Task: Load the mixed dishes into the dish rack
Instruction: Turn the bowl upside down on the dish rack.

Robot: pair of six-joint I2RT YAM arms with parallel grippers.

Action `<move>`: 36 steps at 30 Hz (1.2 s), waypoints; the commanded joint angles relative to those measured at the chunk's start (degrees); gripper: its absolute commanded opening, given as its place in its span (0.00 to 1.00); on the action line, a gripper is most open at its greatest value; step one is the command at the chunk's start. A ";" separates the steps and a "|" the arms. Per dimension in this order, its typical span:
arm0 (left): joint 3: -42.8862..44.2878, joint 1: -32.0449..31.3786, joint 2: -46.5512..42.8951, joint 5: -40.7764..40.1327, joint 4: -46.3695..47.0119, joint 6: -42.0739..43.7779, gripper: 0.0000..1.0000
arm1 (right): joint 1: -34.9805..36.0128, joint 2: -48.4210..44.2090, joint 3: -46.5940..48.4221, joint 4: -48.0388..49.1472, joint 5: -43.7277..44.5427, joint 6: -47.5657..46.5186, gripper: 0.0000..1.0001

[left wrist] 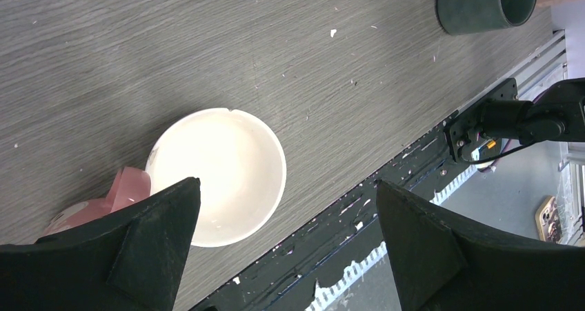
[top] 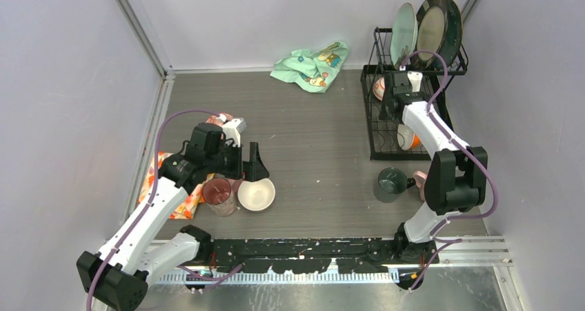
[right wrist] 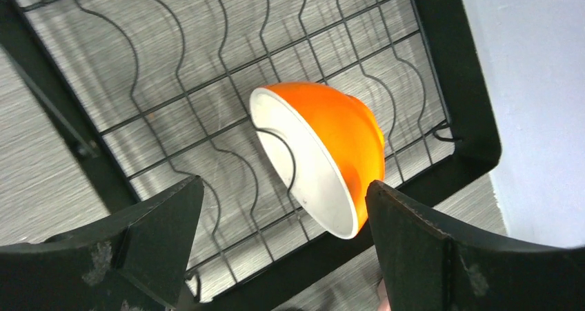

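Pale walls (top: 62, 83) enclose a grey table (top: 317, 132) bearing the dish rack (top: 370, 118).

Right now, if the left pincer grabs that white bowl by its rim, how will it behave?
The white bowl looks rigid and glossy, so a rim pinch may slip. It sits upright, wide and low, so a push would probably slide it rather than tip it. The pink cup close beside it could get nudged.
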 commanded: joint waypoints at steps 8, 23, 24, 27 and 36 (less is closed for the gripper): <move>0.68 -0.22 -1.59 0.41 0.57 0.91 1.00 | -0.44 -6.37 -1.58 0.21 -6.48 4.42 0.83; 0.61 -0.23 -1.44 0.40 0.74 0.82 1.00 | -17.42 -7.80 -6.77 5.85 -26.50 4.42 1.00; 0.61 -0.27 -1.28 0.53 0.78 0.82 1.00 | -18.59 -7.64 -7.34 6.59 -28.85 4.42 1.00; 0.61 -0.23 -0.91 1.11 0.98 0.69 1.00 | -21.42 -7.26 -9.18 9.25 -36.63 4.55 1.00; 0.60 -0.25 -0.61 1.16 0.82 0.64 1.00 | -23.86 -4.23 -10.73 12.74 -48.17 3.90 1.00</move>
